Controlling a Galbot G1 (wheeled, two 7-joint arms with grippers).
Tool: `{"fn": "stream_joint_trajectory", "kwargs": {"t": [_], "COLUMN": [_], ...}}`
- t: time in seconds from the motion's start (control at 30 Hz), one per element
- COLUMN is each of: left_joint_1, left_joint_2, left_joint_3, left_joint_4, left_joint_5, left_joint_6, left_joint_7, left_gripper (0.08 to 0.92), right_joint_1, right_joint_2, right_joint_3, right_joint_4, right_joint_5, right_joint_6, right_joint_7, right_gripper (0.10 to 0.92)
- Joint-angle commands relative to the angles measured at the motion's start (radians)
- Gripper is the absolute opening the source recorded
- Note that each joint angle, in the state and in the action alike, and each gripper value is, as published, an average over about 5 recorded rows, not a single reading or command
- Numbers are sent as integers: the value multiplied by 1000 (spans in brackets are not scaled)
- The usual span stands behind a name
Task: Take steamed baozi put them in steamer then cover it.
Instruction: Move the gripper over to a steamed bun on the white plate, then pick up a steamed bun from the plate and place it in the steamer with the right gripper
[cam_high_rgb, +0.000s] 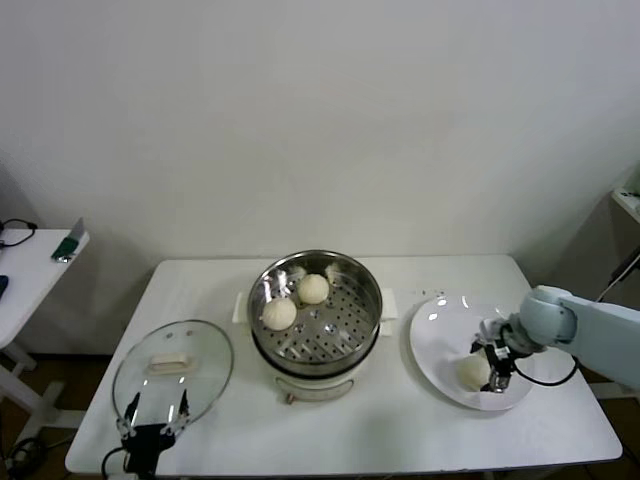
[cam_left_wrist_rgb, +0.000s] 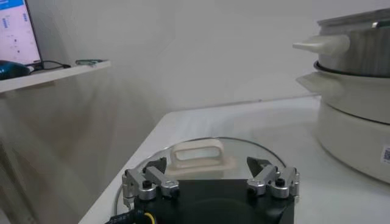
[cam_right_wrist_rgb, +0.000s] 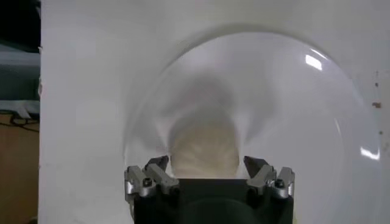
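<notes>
The steel steamer (cam_high_rgb: 372, 300) stands mid-table on its cream pot base (cam_left_wrist_rgb: 359, 134) and holds two baozi (cam_high_rgb: 279, 313) (cam_high_rgb: 313, 288). A third baozi (cam_high_rgb: 472, 371) (cam_right_wrist_rgb: 204, 149) lies on the white plate (cam_high_rgb: 440, 325) at the right. My right gripper (cam_high_rgb: 497, 378) (cam_right_wrist_rgb: 206, 162) is down over that baozi, open, with a fingertip close on each side of it. The glass cover (cam_high_rgb: 200, 355) (cam_left_wrist_rgb: 256, 149) lies flat on the table at the front left, its cream handle (cam_left_wrist_rgb: 198, 155) on top. My left gripper (cam_high_rgb: 157, 408) (cam_left_wrist_rgb: 206, 162) hangs open just in front of the cover, holding nothing.
The white table's front edge (cam_high_rgb: 350, 465) runs close in front of both grippers. A small side table (cam_high_rgb: 25, 270) with a few items stands off to the left. Bare tabletop lies between the pot base and the plate.
</notes>
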Motion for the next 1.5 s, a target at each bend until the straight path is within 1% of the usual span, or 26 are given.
{"fn": "stream_joint_trajectory", "kwargs": {"t": [0.03,0.2,0.33,0.43,0.53,0.63,0.7,0.8,0.9,1.0,1.17,1.3,1.5], "left_joint_1": [1,0,0,1,3,4,3,1,-3,-4,-1,5,12], "left_joint_2": [0,-1,-3,-4,-4,-5,-5,-5,-5,-4,-2,0,-1], "left_joint_3": [0,1,1,2,2,3,4,4,5,7,6,-1,-10], "left_joint_4": [0,-3,-5,-7,-13,-21,-24,-26,-26,-27,-33,-39,-43], "left_joint_5": [0,2,4,6,5,6,8,12,13,17,20,15,10], "left_joint_6": [0,1,2,2,4,8,10,12,13,12,12,11,8], "left_joint_7": [0,-1,-1,-1,-1,0,0,1,1,2,3,2,1], "left_gripper": [823,823,823,823,823,823,823,823,823,823,823,823,823], "right_joint_1": [-54,-2,110,287,541,794,931,1032,1056,1037,939,816,676], "right_joint_2": [21,19,25,50,108,204,277,370,454,527,634,691,722], "right_joint_3": [49,11,-67,-182,-356,-493,-522,-477,-383,-299,-247,-249,-277], "right_joint_4": [-21,-20,-14,-4,12,28,35,48,88,146,241,283,276], "right_joint_5": [-11,-13,-7,8,61,115,123,122,119,102,-2,-78,-164], "right_joint_6": [-4,6,29,75,156,282,379,484,543,568,598,597,575], "right_joint_7": [2,-18,-44,-76,-119,-174,-207,-240,-254,-244,-187,-148,-102], "right_gripper": [757,678,660,657,660,661,662,662,662,662,660,657,660]}}
